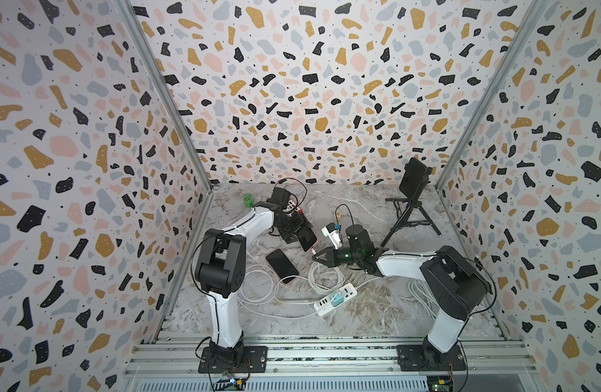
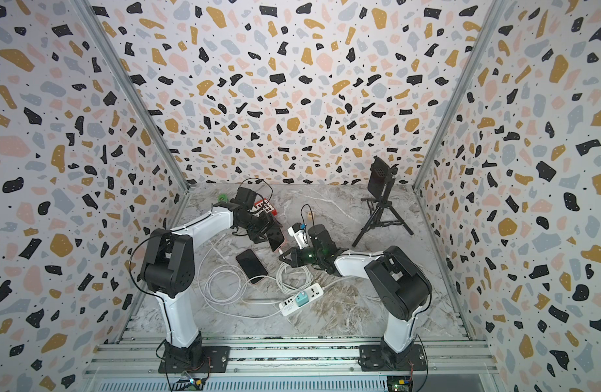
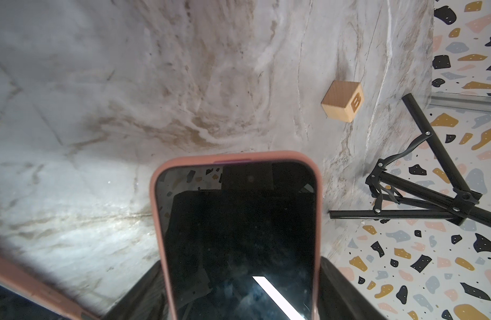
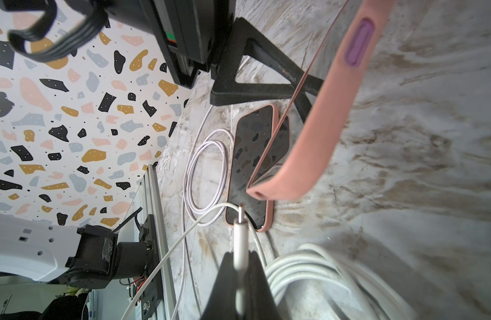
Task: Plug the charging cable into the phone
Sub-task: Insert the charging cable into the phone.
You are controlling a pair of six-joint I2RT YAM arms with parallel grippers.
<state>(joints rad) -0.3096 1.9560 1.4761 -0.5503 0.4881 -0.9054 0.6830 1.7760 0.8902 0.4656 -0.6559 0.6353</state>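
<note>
Plug [image 4: 241,241] (in right jaws) points at raised phone [image 4: 327,110].

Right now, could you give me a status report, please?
Left gripper holds phone aloft. Right gripper shut on cable plug, not yet inserted. Second phone lies close by.

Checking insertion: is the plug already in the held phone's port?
No; the right wrist view shows the plug, pinched by the right gripper, its tip bare and short of the held phone.
</note>
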